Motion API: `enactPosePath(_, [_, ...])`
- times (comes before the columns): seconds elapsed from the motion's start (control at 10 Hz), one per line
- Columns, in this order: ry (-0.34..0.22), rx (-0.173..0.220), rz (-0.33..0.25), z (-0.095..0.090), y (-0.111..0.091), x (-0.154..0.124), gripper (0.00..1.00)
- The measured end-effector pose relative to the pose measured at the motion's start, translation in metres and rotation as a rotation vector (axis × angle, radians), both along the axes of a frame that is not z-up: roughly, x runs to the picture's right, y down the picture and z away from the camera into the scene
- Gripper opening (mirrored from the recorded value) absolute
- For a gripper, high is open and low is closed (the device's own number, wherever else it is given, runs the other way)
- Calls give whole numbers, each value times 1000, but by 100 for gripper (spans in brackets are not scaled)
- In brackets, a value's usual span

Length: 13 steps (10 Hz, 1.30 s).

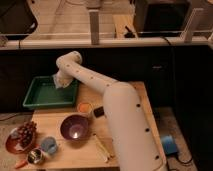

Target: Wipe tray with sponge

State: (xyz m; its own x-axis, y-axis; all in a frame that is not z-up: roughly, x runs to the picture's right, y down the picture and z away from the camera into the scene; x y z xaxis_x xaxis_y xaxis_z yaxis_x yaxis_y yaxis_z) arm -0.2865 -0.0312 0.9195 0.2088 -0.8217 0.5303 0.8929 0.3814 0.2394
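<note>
Resting place of the tray (42,94): the far left corner of the wooden table (50,119), long side running across the view, rear rim against a dark backdrop.
Tray look: green, shallow, rectangular, with a raised rim all round; wider than the bowl in front of it.
Gripper (61,80): over the right rear part of the tray, pointing down into it; whether it touches the tray floor cannot be told.
Gripper state: cannot tell whether it is wide, narrow or holding anything; its pale end blends with the wrist.
Arm (125,120): white and thick, rising from the lower right, crossing the table's right half, bending at an elbow above the tray's right end.
Orange dish (85,106): small and round, just off the tray's front right corner.
Dark block (98,111): just right of the orange dish, beside the arm.
Purple bowl (76,127): round, mid-table, in front of the tray and apart from it.
Red plate (11,144): at the table's left front, bearing a dark reddish cluster (26,132).
Blue cup (49,145): between the red plate and the purple bowl, near the front edge.
Metal tin (35,156): just beside the blue cup, nearer the camera.
Pale stick (102,147): thin, lying on the wood right of the purple bowl.
Blue thing (169,145): on the floor, right of the table.
</note>
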Motion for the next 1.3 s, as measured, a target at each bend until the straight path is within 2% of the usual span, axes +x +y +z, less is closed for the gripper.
enactPosePath(0.3, [8,-102,-23,36,25,-6,0])
enactPosePath(0.5, [36,-152,-31,45,28,-9,0])
enactPosePath(0.7, [87,-143,-19,49,25,-2,0])
enactPosePath(0.9, [108,-129,-18,48,22,-2,0])
enactPosePath(1.1, [106,-117,-44,45,23,-19,0])
enactPosePath(1.3, [98,-111,-93,46,25,-41,0])
